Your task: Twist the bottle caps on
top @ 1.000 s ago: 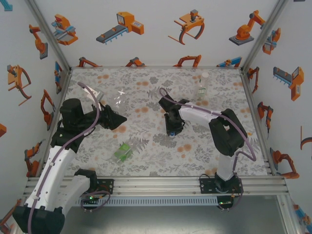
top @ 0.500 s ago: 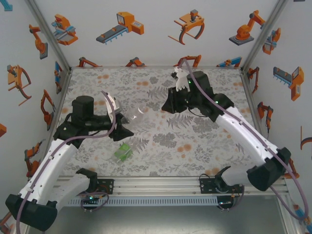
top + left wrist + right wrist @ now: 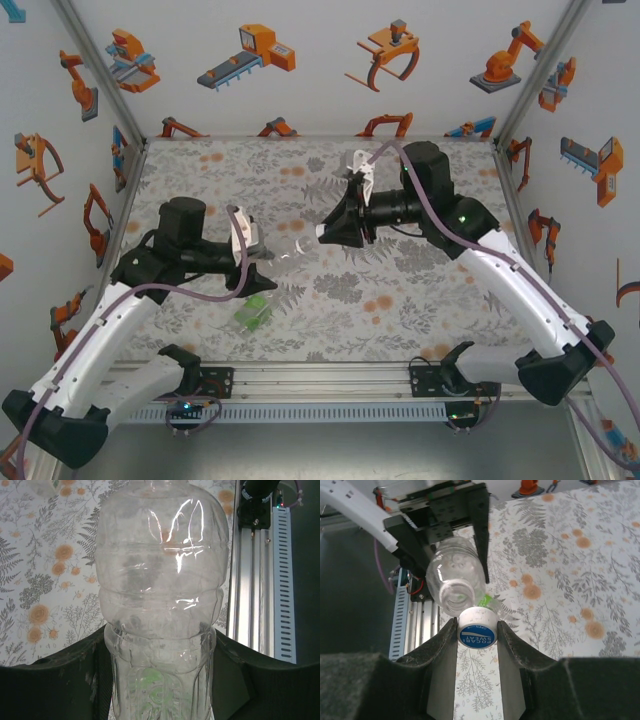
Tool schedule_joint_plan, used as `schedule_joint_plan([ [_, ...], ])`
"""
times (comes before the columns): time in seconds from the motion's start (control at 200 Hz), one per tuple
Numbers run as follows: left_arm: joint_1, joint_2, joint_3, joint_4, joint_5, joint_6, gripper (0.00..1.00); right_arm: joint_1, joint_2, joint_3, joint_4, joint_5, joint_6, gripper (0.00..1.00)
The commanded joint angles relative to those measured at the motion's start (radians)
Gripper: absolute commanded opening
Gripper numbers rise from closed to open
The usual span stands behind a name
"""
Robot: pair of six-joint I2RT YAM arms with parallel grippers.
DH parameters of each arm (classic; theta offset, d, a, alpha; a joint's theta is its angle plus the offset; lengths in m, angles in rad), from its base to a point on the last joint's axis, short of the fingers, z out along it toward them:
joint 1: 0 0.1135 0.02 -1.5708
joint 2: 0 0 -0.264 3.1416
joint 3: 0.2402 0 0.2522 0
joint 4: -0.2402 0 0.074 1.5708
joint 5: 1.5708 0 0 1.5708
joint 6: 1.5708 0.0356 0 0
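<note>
Now, with the left tool (image 3: 160,645) pinching a clear bottle (image 3: 162,580) aloft and the right tool (image 3: 326,233) pinching a cap (image 3: 477,628) just beside the bottle's mouth, capping seems imminent: align, seat, twist.

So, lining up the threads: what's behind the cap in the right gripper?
The clear bottle, mouth toward the cap, in the left gripper. A green bottle beyond is mostly covered.

Top external: I look down from above and behind the arm bases onto the floral table (image 3: 420,320). Left wrist: very close on the clear bottle (image 3: 160,605), with the table and the near-edge rail (image 3: 255,580) behind it. Right wrist: close behind the white cap (image 3: 477,627), facing the bottle's mouth and the same rail. All three views share the bottle.
</note>
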Motion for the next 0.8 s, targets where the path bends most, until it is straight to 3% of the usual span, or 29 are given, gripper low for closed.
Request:
schedule_joint_plan([
  [0.0, -0.016, 0.007, 0.034, -0.027, -0.003, 0.044, 0.0, 0.02, 0.011, 0.038, -0.042, -0.079, -0.134, 0.0],
  [0.195, -0.037, 0.012, 0.041, -0.028, -0.008, 0.048, 0.0, 0.043, 0.024, 0.046, -0.079, -0.133, -0.185, 0.0],
  [0.796, -0.083, 0.029, 0.063, -0.034, 0.002, 0.06, 0.0, 0.103, 0.046, 0.075, -0.196, -0.103, -0.315, 0.0],
])
